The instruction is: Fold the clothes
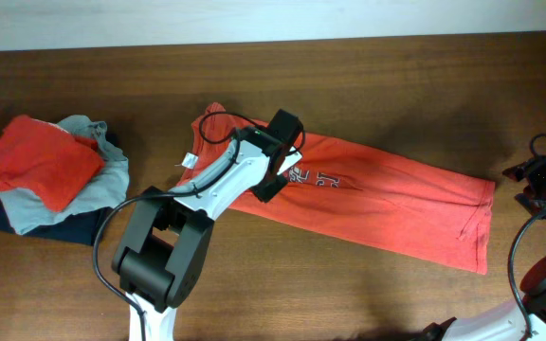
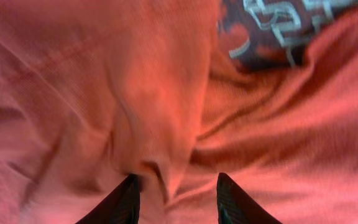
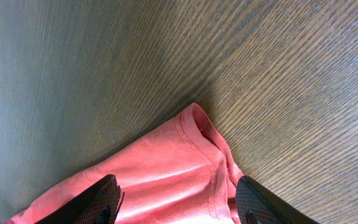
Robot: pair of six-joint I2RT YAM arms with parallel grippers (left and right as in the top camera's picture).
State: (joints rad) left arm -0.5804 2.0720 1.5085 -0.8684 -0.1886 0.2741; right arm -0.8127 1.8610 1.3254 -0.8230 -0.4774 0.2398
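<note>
Overhead, the shirt (image 1: 387,194) lies lengthwise between the arms. Left gripper (image 2: 178,196) straddles a cloth ridge, hold unclear; right gripper (image 3: 179,202) gapes by the hem corner

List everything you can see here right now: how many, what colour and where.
table: one, dark brown wood, under everything
T-shirt: one, orange-red, a long strip lying diagonally across the middle
chest lettering: one print, white and dark, on the T-shirt beside the left arm
neck tag: one, white, at the T-shirt's left end
orange-red piece: one, on top of the pile at the left
grey-blue piece: one, in the middle of that pile
navy piece: one, at the bottom of that pile
left pincer: one, black, down on the T-shirt with a ridge of cloth between its fingers; grip unclear
right pincer: one, black, open, above a hemmed corner of the T-shirt
</note>
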